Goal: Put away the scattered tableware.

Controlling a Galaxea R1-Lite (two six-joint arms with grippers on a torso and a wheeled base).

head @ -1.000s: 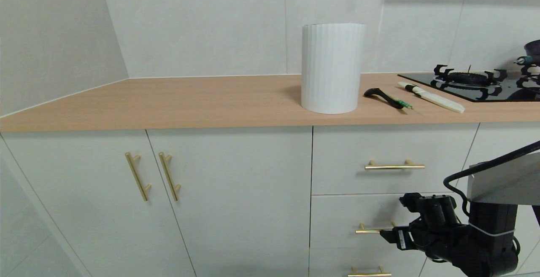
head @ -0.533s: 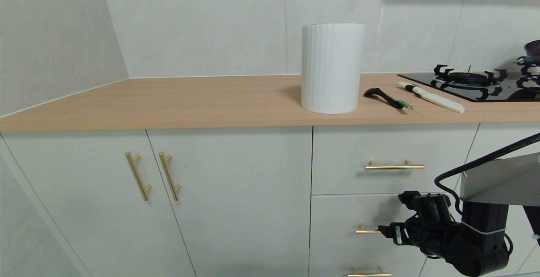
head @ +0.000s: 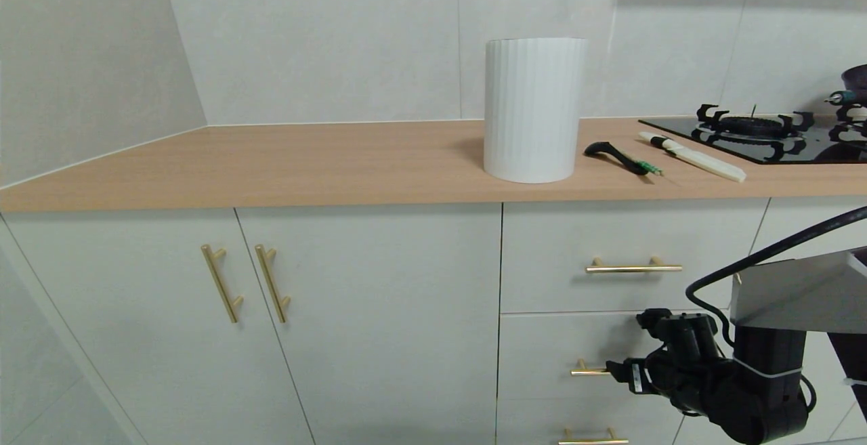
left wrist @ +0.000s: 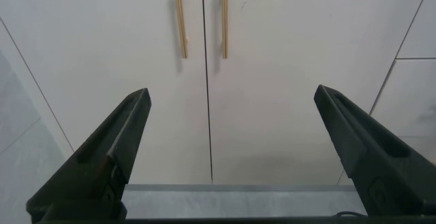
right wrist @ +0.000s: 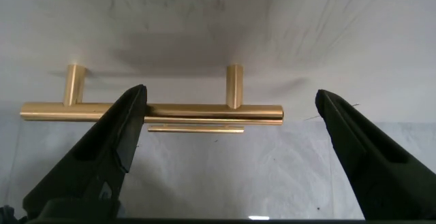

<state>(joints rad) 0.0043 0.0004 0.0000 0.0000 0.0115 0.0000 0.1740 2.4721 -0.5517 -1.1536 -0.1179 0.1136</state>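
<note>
Right gripper (head: 613,369) lower right, fingers released before a drawer handle (right wrist: 191,111), left gripper (left wrist: 231,93) fingers released, black utensil (head: 616,156) and white knife (head: 691,155) on tabletop (head: 305,160), right of centre

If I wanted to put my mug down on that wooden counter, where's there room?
The long stretch of counter between the left wall and the white ribbed canister is bare. Right of the canister it is crowded: a black-handled tool and a white knife lie close together, then the stove.
</note>
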